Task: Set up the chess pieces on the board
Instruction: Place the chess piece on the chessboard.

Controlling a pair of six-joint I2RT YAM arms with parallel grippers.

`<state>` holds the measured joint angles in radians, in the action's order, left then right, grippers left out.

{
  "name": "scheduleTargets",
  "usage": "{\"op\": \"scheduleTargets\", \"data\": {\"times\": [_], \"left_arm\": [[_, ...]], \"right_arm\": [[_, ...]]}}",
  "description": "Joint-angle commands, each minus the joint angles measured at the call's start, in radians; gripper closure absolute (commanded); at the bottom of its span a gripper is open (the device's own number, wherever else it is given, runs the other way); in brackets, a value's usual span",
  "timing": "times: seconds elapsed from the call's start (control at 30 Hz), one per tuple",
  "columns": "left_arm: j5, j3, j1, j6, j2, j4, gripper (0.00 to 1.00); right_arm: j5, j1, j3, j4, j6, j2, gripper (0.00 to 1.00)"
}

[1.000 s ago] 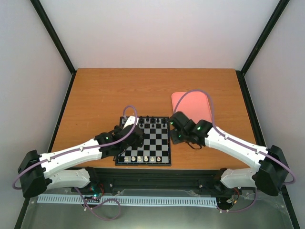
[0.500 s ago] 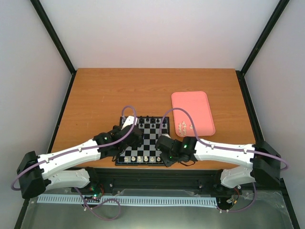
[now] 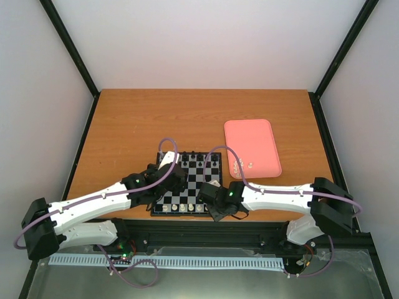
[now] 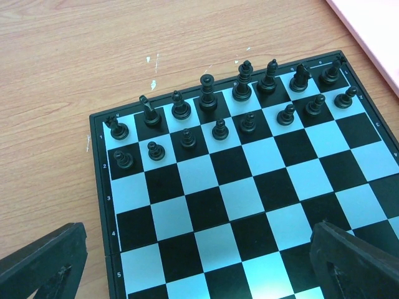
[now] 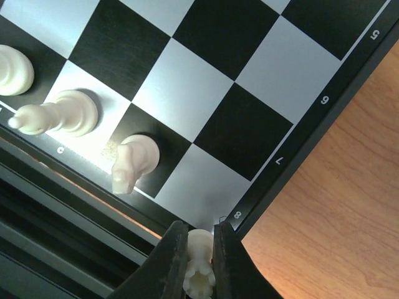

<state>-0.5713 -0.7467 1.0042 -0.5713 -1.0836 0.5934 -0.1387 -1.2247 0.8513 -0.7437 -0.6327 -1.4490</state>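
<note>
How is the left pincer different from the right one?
The black left pincer is wide open and empty; the black right pincer is shut on a tiny cream-white chess piece. The left hangs over bare squares of the black-and-white checkered board; the right is at its corner. Both are black.

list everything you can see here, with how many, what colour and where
flat black and white checked chessboard: one, near middle of the table
tiny black chess figures: sixteen, black, the board's two far rows
tiny cream-white chess figures: several, cream, the board's nearest row; the right arm hides part of the row
cream figures on the tray: a few, cream, too small to count
pink rounded rectangular tray: one, pink, right of the board
brown wooden table: one, brown, under everything
left hand: one, black, open over the board, holding nothing
right hand: one, black, shut on one held cream figure at the board's near right corner
</note>
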Motion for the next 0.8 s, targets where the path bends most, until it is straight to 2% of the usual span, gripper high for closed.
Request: {"op": "scheduleTargets", "data": {"times": [0.0,0.3,0.77], "left_arm": [[-0.015,-0.004,-0.006,0.0,0.007,0.002,0.0],[-0.014,0.002,-0.007,0.002,0.005,0.0,0.0],[-0.012,0.0,-0.006,-0.001,-0.016,0.0,0.0]], "right_arm": [[-0.05,-0.01,0.034,0.001,-0.006,-0.036,0.94],[-0.1,-0.004,0.047,0.023,-0.004,-0.056,0.93],[-0.052,0.001,0.0,0.1,-0.003,-0.04,0.92]]}}
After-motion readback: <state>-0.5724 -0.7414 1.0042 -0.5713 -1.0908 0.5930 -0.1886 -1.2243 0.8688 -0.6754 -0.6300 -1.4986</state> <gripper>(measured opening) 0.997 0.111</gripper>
